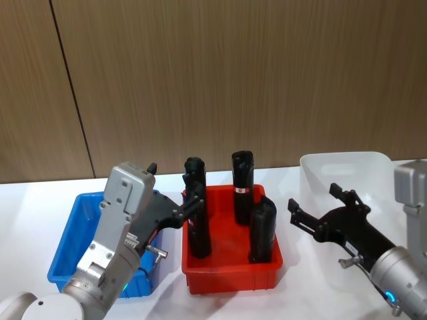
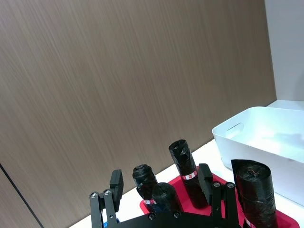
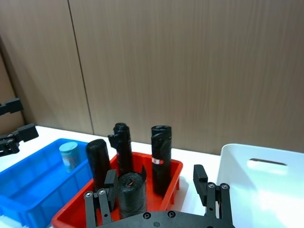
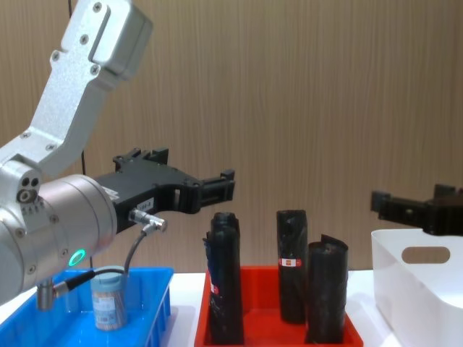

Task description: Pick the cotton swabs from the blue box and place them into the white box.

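Wood panelling is backing our white table, where we are holding the left gripper (image 4: 210, 189) spread and empty by the red tray. 1 cotton swabs jar (image 4: 108, 298) is standing inside the blue box: light, rigid, slick, best pinched around its sides. Our right gripper (image 1: 319, 209) is hovering open before the white box (image 1: 373, 167).

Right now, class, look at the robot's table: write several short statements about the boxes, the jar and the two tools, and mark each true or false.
1. A cotton swab jar stands in the blue box. True.
2. The left tool grips a jar. False: it is open and holds nothing.
3. The red tray sits between the blue box and the white box. True.
4. The black rolls stand in the white box. False: they stand in the red tray.
5. The right tool is open. True.
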Tool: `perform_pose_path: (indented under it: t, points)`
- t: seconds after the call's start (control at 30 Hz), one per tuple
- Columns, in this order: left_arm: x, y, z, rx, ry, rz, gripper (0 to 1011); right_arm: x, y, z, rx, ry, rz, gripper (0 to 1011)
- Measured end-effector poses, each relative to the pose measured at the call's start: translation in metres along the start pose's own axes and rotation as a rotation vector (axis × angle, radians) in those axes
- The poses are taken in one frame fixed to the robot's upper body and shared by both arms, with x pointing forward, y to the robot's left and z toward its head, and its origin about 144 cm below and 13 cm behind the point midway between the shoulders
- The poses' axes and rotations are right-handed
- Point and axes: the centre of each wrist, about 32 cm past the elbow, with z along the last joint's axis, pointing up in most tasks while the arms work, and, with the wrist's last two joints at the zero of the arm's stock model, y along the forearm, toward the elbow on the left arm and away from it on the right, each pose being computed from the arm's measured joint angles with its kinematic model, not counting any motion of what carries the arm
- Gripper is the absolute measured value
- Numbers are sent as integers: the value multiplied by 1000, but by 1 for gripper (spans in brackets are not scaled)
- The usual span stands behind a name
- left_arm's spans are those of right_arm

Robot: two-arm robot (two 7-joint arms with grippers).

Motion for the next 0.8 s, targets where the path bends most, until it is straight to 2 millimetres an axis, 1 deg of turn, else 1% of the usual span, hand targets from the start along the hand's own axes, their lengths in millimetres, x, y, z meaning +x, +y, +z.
perform_pose_path:
  t: [0.3,0.8]
  points:
    - [0,0,0,1,0,0,1004,4,12,-2,-54,27,57,1002]
    - [0,0,0,1,0,0,1004,11,40,-16,-136,52,135,1002]
